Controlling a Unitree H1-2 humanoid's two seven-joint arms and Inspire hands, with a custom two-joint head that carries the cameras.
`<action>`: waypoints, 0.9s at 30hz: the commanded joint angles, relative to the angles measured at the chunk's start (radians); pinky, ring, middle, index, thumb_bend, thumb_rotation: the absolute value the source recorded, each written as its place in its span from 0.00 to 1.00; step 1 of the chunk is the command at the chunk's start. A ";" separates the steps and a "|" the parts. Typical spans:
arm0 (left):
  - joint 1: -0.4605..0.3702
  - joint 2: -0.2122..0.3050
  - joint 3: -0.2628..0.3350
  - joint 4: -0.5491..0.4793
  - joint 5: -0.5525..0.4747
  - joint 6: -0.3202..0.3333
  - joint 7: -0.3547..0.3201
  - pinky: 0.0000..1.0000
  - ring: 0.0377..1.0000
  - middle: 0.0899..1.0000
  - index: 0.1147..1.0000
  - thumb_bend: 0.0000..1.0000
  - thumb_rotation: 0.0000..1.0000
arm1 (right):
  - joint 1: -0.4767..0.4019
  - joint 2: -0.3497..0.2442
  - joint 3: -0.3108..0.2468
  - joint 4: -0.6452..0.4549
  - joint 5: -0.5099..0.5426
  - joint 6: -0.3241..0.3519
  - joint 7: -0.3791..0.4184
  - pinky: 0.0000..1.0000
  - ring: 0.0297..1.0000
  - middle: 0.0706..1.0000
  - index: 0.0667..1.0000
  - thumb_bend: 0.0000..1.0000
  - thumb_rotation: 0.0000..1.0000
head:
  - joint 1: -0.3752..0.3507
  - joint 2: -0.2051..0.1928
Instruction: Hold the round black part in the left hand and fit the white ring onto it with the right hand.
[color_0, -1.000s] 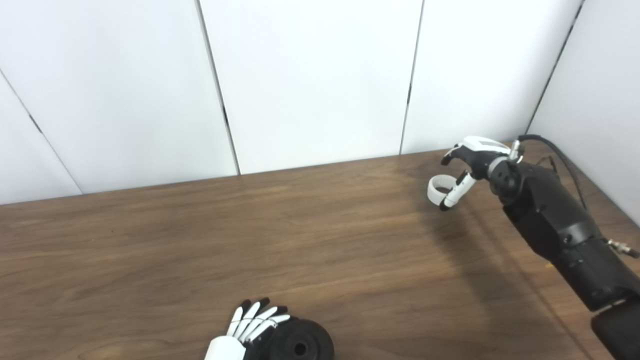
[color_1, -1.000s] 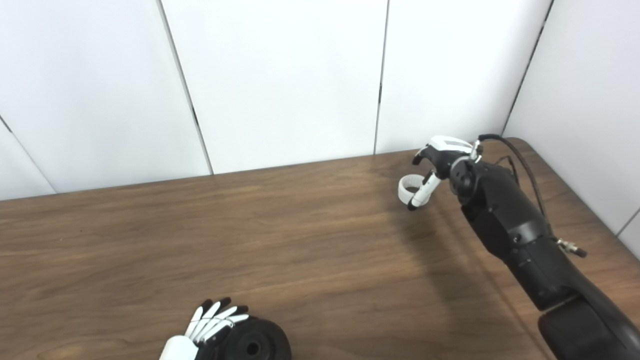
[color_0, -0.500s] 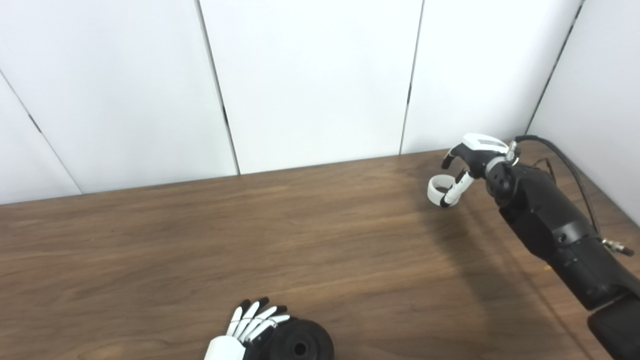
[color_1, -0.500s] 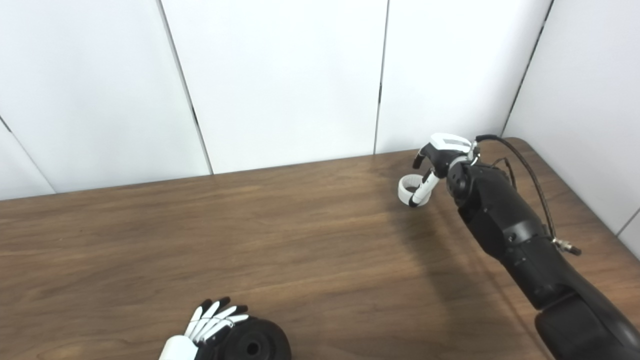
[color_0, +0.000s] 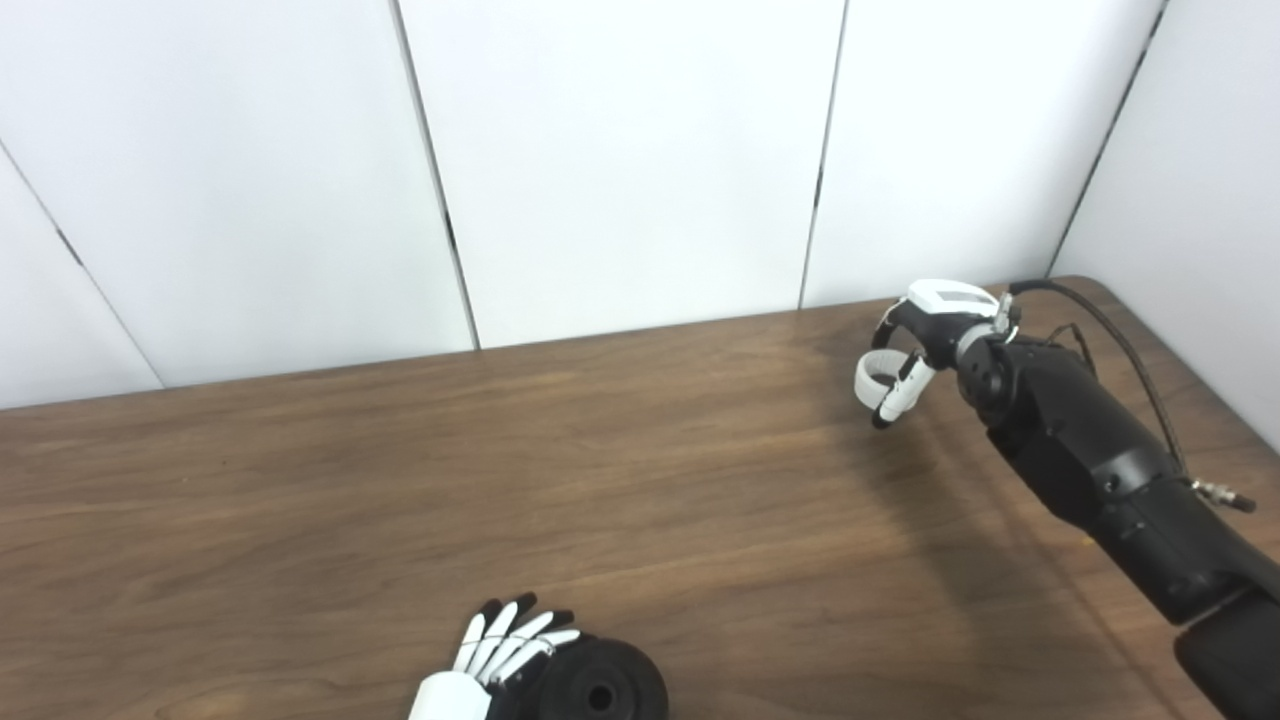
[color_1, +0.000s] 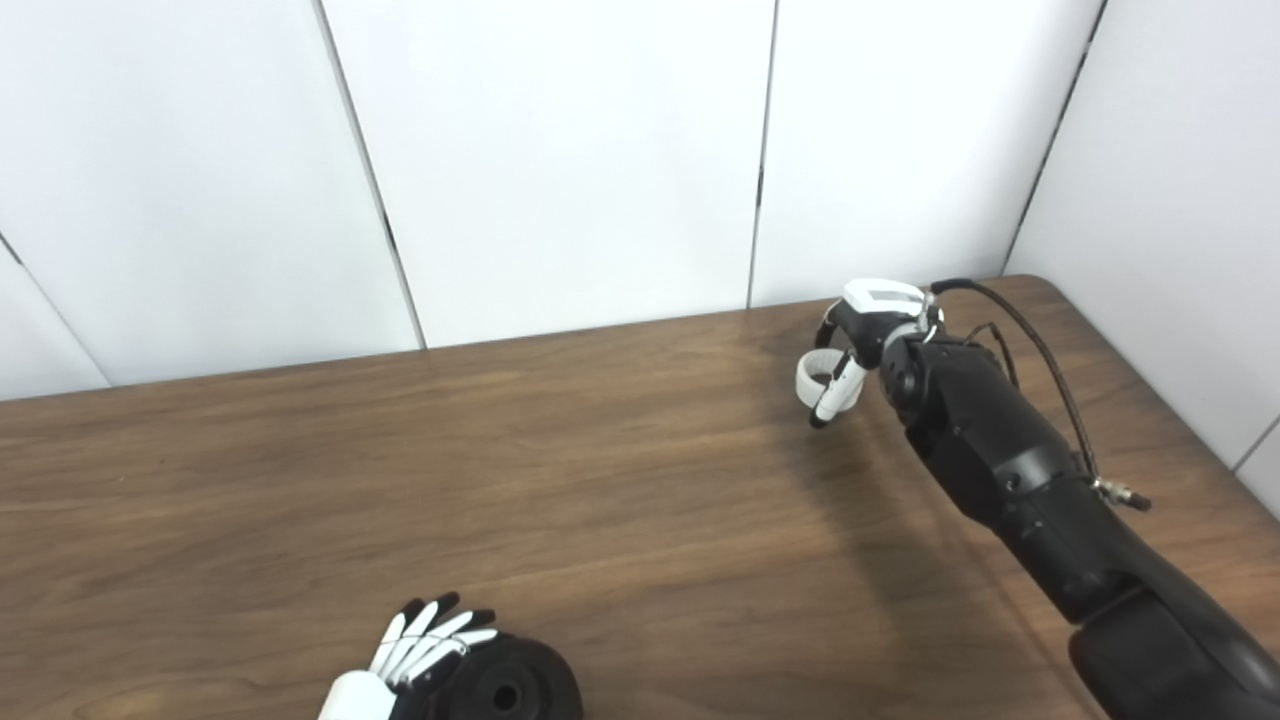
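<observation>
Right robot hand (color_0: 925, 335) far out over the back right of the bench (color_0: 640, 480), fingers curled down around the white ring (color_0: 875, 372), thumb (color_0: 897, 398) at the ring's near side; ring not yet gripped between fingers and thumb, tilted with its opening toward the camera. Ring still resting on the wood. Black forearm and cable (color_0: 1110, 320) trailing behind that robot hand toward the right edge

Left robot hand (color_0: 500, 660) well apart from the right one, low at the near edge, fingers spread flat and laid over the left rim of the round black part (color_0: 600, 685). Resting against the part, not wrapped around it. Black part lying flat on the bench just right of those fingers, centre hole facing up
</observation>
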 joint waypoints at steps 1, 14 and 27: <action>0.035 0.028 0.004 0.070 0.008 0.070 -0.075 1.00 0.95 0.83 0.42 0.52 0.06 | -0.067 -0.031 -0.003 -0.020 -0.017 -0.008 -0.011 1.00 1.00 0.96 0.72 0.91 0.23 | 0.001 0.000; 0.036 0.027 0.003 0.067 0.016 0.071 -0.074 1.00 0.94 0.83 0.41 0.52 0.06 | -0.066 -0.045 0.013 -0.026 -0.027 -0.008 -0.003 1.00 0.99 0.95 0.70 0.88 0.21 | -0.001 0.005; 0.037 0.029 0.005 0.071 0.012 0.064 -0.068 1.00 0.94 0.83 0.42 0.52 0.06 | -0.055 -0.061 0.007 -0.036 -0.024 -0.023 -0.032 0.98 0.96 0.91 0.65 0.84 0.16 | -0.005 0.010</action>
